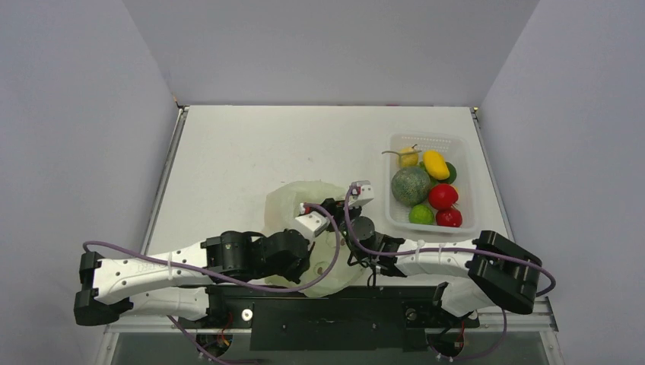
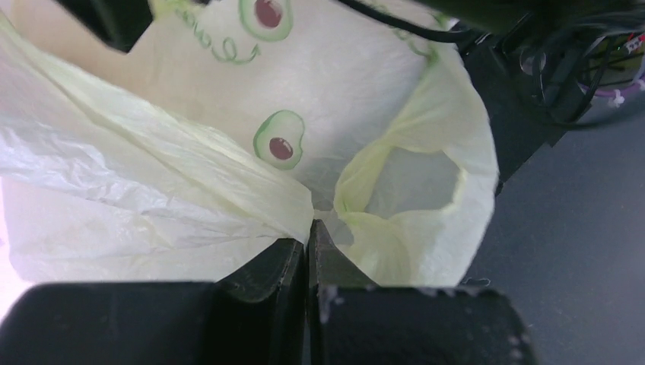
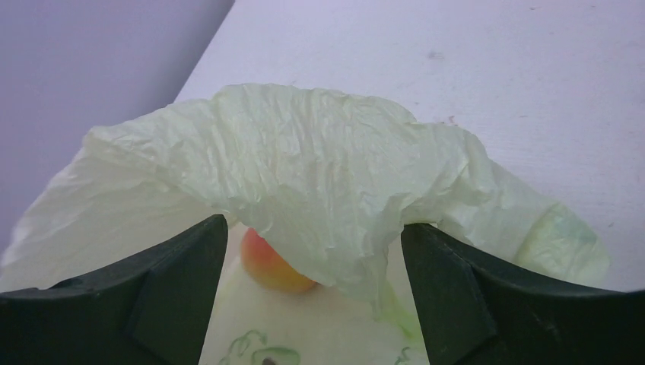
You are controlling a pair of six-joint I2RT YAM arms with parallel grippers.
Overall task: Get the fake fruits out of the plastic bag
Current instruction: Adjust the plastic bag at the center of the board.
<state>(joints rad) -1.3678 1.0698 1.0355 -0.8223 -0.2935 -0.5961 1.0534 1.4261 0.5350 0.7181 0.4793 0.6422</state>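
Table (image 1: 228, 152), plastic bag (image 3: 319, 175), fruit (image 3: 270, 265) visible right-wrist & top cam

Top cam: fixed, high above & behind the plastic bag (image 1: 293, 204), looks down on whole table (image 1: 228, 152), far off. Left wrist cam: pressed v. close to bag, low, facing its printed side. Right wrist cam: also v. close, at bag's raised edge, facing past it to table beyond. All 3 share bag.
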